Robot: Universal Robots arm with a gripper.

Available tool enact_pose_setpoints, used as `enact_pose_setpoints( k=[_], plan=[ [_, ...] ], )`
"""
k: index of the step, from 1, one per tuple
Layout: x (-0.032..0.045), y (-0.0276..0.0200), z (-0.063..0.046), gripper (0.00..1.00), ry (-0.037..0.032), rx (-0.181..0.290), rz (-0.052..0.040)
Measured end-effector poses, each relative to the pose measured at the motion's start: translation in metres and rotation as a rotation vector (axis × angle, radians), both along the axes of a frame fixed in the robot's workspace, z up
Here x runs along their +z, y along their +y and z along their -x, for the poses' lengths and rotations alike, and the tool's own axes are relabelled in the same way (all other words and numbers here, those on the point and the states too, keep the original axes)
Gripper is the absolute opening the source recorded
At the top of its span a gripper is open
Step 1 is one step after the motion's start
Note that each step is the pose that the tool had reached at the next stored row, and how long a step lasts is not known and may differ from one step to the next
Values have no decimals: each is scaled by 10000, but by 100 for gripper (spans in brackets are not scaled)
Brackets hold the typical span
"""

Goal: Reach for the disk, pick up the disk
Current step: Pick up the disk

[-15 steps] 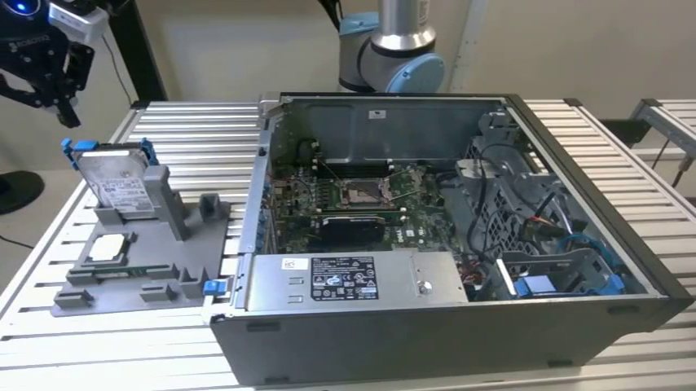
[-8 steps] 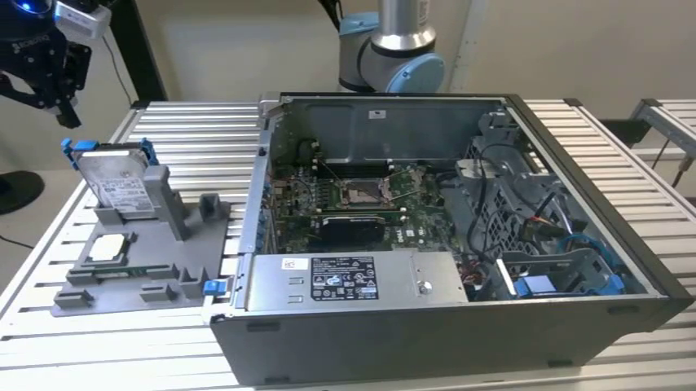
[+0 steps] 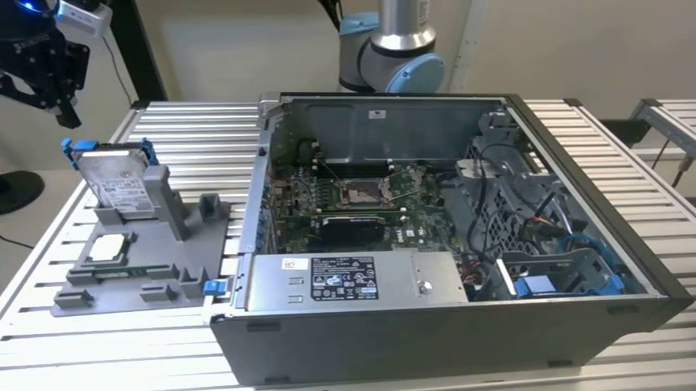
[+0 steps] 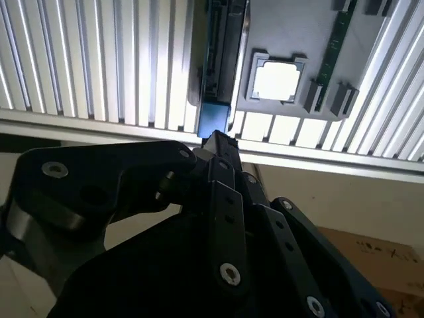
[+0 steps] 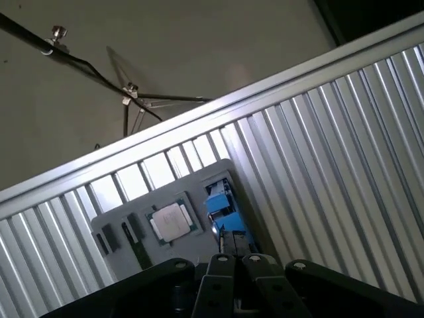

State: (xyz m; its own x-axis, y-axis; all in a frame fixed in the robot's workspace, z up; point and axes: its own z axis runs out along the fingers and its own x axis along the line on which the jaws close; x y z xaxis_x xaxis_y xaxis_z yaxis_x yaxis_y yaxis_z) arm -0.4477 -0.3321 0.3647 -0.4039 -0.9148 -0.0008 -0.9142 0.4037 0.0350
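Reach step, no contact yet. Claw (image 5: 231, 244) together, nothing held. Hangs well above and apart from disk (image 3: 117, 181), toward the exterior view's left. In both wrist views, aimed roughly down at blue bracket (image 4: 213, 121).

Disk location: near upright, on edge, in slot of grey holder (image 3: 152, 281) on tabletop (image 3: 196, 130), beside open PC case (image 3: 435, 350). Chip (image 3: 109, 247) flat in a holder pocket just beside it. Not the target.

Suggest:
- spread wider than disk thickness before descending
- come straight down over top edge, centred on the width
- clamp the flat metal faces, not bracket tabs alone; thin plastic, likely flexes
- keep clear of holder upright at the disk's right side in the exterior view

Materials:
- disk: flat, rectangular, smooth bare silver metal, white label; probably slippery
- holder: matte moulded plastic, blocky
- tabletop: ribbed aluminium slats
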Motion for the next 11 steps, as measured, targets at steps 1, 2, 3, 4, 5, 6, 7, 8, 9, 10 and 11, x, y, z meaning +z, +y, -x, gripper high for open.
enact_pose_setpoints(
  k=[1,2,3,4,5,6,7,8,9,10,11],
  plan=[
    [0,0,0,0,0,12,0],
    [0,0,0,0,1,44,0],
    [0,-1,0,0,0,110,0],
    [0,-1,-1,0,-1,206,0],
    [0,-1,-1,0,0,329,0],
    [0,-1,-1,0,0,449,0],
    [0,-1,-1,0,-1,594,-1],
    [0,0,-1,0,0,740,0],
    [0,-1,-2,0,0,904,0],
    [0,-1,-2,0,0,1062,0],
    [0,-1,-2,0,0,1230,0]
  ],
)
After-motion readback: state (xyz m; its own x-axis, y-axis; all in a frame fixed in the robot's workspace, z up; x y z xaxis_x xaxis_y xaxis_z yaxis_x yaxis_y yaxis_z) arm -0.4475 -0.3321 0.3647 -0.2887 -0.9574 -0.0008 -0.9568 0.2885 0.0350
